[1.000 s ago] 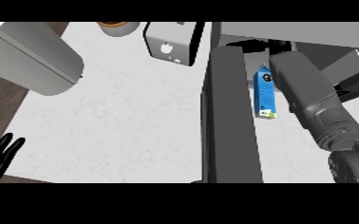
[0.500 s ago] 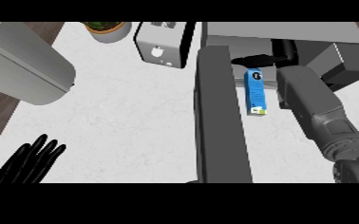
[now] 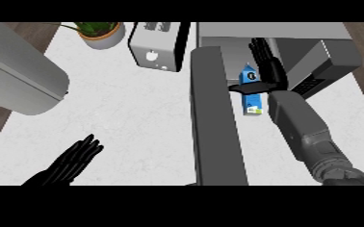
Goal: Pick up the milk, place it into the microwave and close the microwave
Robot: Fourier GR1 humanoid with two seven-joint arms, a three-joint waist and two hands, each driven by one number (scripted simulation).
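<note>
Milk (image 3: pixel 253 101) lies just left of our right hand (image 3: pixel 270 72), its blue carton running lengthwise alongside the palm and wrist, gabled top pointing away from us. Our right hand is open: the fingers (image 3: pixel 260 53) stretch straight ahead, while the thumb (image 3: pixel 245 87) sticks out to the left and lies across the middle of the carton, touching it. The carton rests on the counter beneath it and does not hang from the thumb.

Left of the milk, on its far side from our right hand, the microwave door (image 3: pixel 213 120) stands open as a long dark slab running toward us. Ahead of the fingertips and to their right is the grey microwave (image 3: pixel 284 31) body.

Our left hand (image 3: pixel 71 161) is well apart from all this, low over the white counter (image 3: pixel 135 120), fingers straight and together, holding nothing. Far ahead of it stand a toaster (image 3: pixel 153 45) and a potted plant (image 3: pixel 99 31), and a large rounded grey object (image 3: pixel 25 81) lies ahead to its left.
</note>
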